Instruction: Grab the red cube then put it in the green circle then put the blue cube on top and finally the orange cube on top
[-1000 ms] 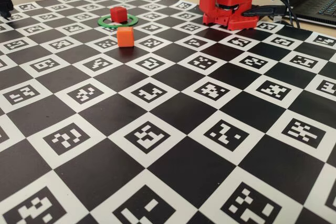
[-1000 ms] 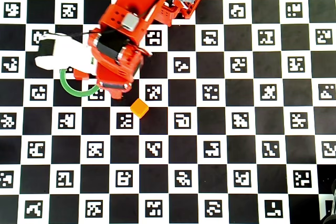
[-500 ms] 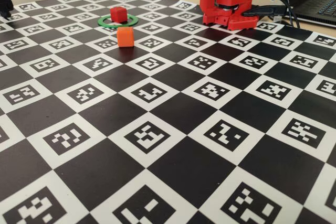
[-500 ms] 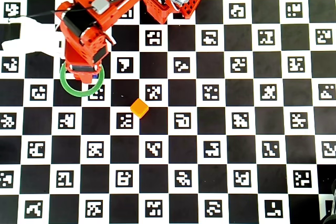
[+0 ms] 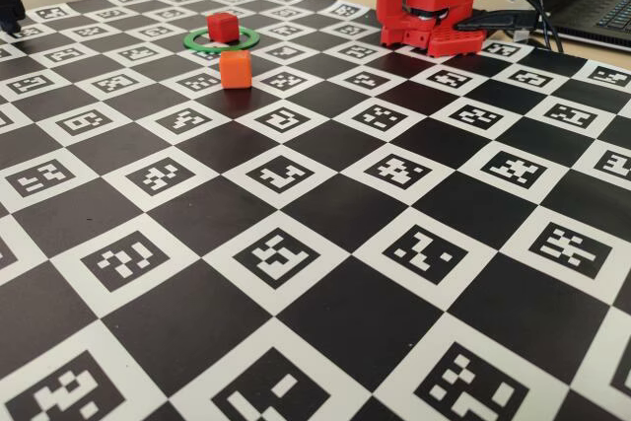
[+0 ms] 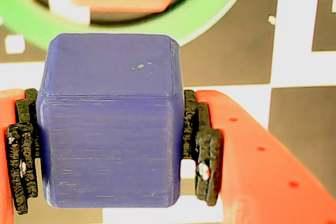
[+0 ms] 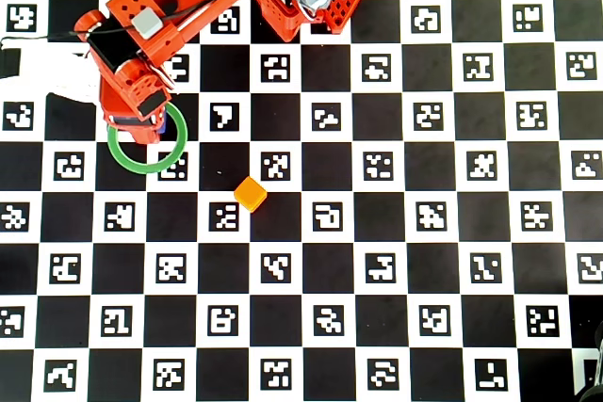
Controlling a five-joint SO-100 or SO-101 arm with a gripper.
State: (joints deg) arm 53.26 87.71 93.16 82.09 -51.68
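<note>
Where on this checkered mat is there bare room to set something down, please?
Nearly everything right of and below the orange cube in the overhead view is bare mat. It is crowded at upper left: the green circle holds the red cube, with the gripper carrying the blue cube above it, beside the arm's base.

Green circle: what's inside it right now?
The red cube sits inside the green circle. In the overhead view the arm covers it. The gripper holds the blue cube near the ring, not yet stacked.
</note>
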